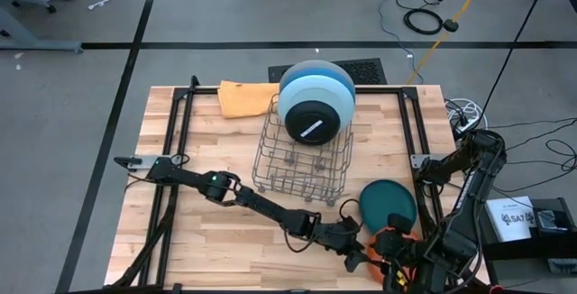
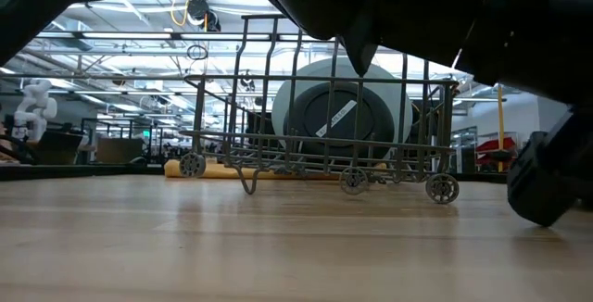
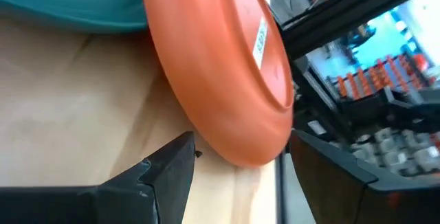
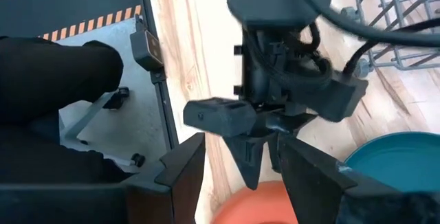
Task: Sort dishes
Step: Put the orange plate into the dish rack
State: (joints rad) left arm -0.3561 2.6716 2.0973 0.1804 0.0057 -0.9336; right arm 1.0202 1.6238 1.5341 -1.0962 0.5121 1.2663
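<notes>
An orange plate (image 3: 227,66) stands tilted on edge near the table's front right. My right gripper (image 4: 240,157) is part open above it. My left gripper (image 3: 242,140) is open, one finger on each side of the plate's lower rim; whether it touches, I cannot tell. A teal plate (image 1: 389,202) lies flat on the table just behind them. In the wire rack (image 1: 302,163), a large grey plate (image 1: 311,65), a blue plate (image 1: 335,85) and a smaller black plate (image 1: 315,121) stand on edge. My right gripper has the orange plate's upper rim (image 4: 253,202) below its two fingers, which slant down from above. The plate is tilted below them, its stickered face (image 3: 261,38) turned toward my left gripper. Whether its lower rim (image 3: 254,157) rests on the wood does not show.
An orange cloth (image 1: 245,98) lies at the far edge, left of the rack. Black frame rails (image 1: 171,141) run along the table's left and right sides. Bare wood (image 1: 207,240) lies to the left of my left arm.
</notes>
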